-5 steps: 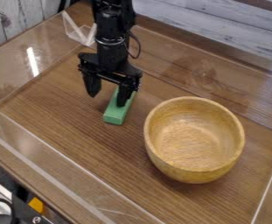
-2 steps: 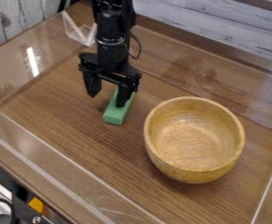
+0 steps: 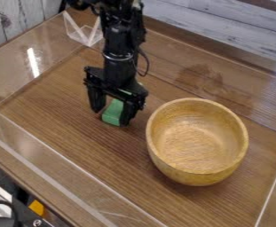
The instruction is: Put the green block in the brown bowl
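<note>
The green block (image 3: 110, 113) lies flat on the wooden table, just left of the brown bowl (image 3: 197, 139). My gripper (image 3: 114, 112) has come down over the block with its black fingers (image 3: 94, 100) on either side of it. The jaws stand open around the block, which shows as a green strip between them. Much of the block is hidden by the fingers. The bowl is upright and holds nothing.
Clear plastic walls (image 3: 27, 146) fence the wooden table (image 3: 57, 97) at the front and left. Another clear sheet (image 3: 81, 34) stands behind the arm. A pale plank surface runs along the back right.
The gripper has dropped lower and shifted slightly right and forward, so its open fingers now straddle the green block instead of hovering above it. The block has shifted slightly; the bowl has not moved.
</note>
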